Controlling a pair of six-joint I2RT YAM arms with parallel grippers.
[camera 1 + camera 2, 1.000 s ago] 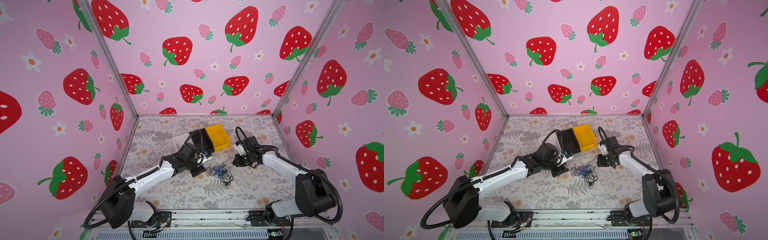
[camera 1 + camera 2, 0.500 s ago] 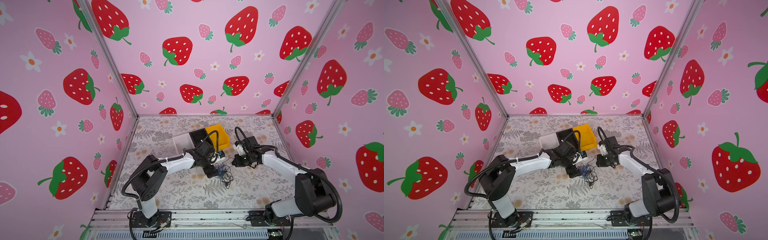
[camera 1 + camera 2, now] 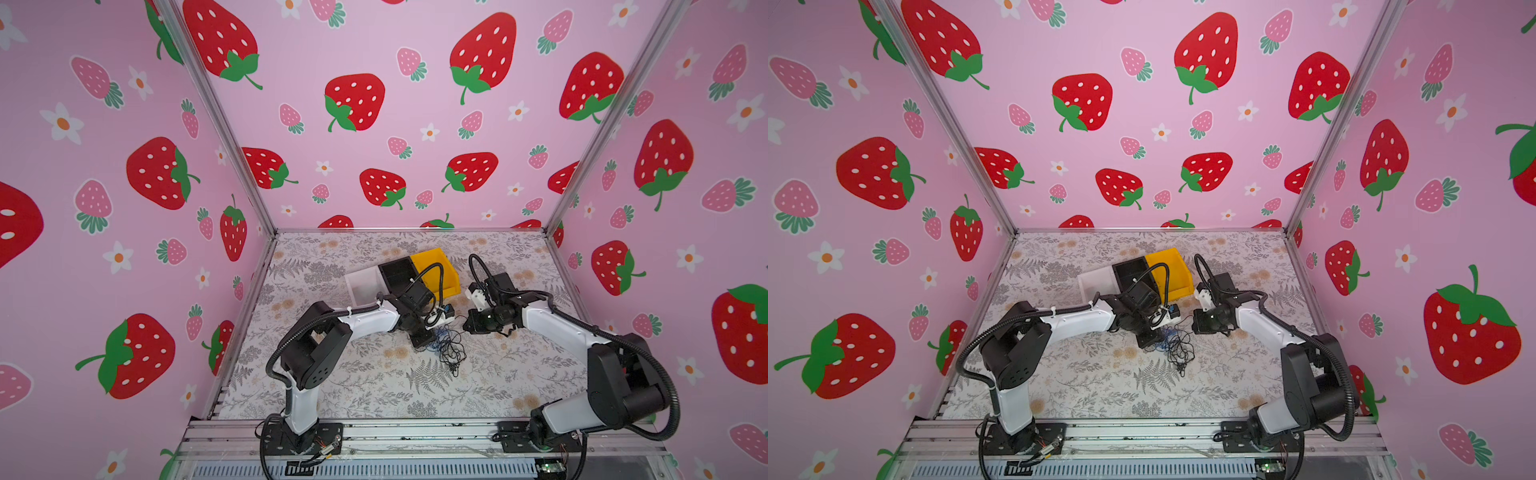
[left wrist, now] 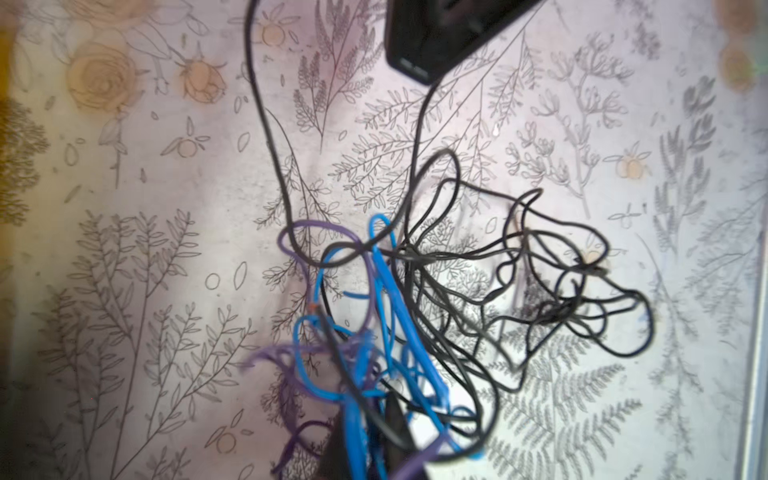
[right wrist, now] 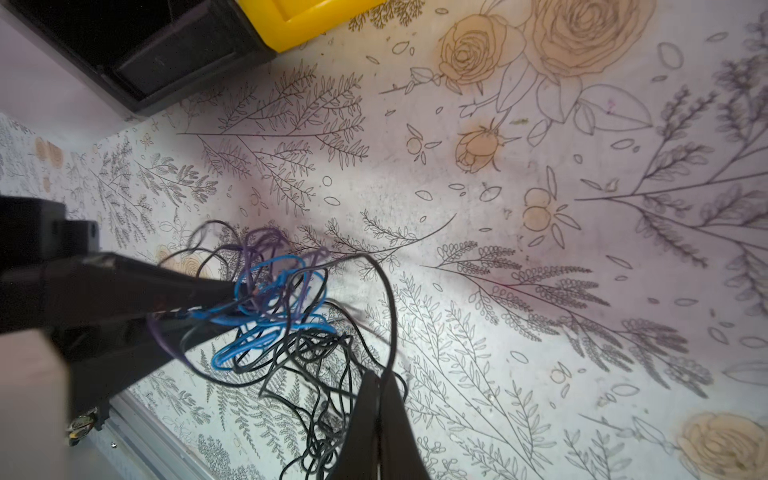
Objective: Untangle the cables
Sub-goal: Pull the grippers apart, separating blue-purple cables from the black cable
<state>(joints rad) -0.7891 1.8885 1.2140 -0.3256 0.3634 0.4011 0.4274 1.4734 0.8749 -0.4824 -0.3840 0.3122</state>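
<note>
- Two pincers clenched in both top views: left pincer point(image 3: 430, 338) and right pincer point(image 3: 467, 327), tips near each other. Cables point(image 3: 451, 351) between the two tips, trailing onto the table point(image 3: 374, 386) on the side toward the arm bases.
- From the left wrist: blue and purple strands grasped in the left pincer point(image 4: 365, 440), black loops spread beyond its tip. One black strand leading ahead into the right pincer point(image 4: 419, 70).
- From the right wrist: right pincer point(image 5: 379, 399) closed on a thin black strand at its very tip. Left pincer point(image 5: 226, 299) off to one side, clamped on the blue and purple knot. Cables point(image 5: 291, 316) as one loose ball, colours crossed many times, black loops the longest.
- Judged only: long axis along the line joining both tips, both arms equally near. Next move probably a slow pull apart along that line, with risk of tightening the knot.
</note>
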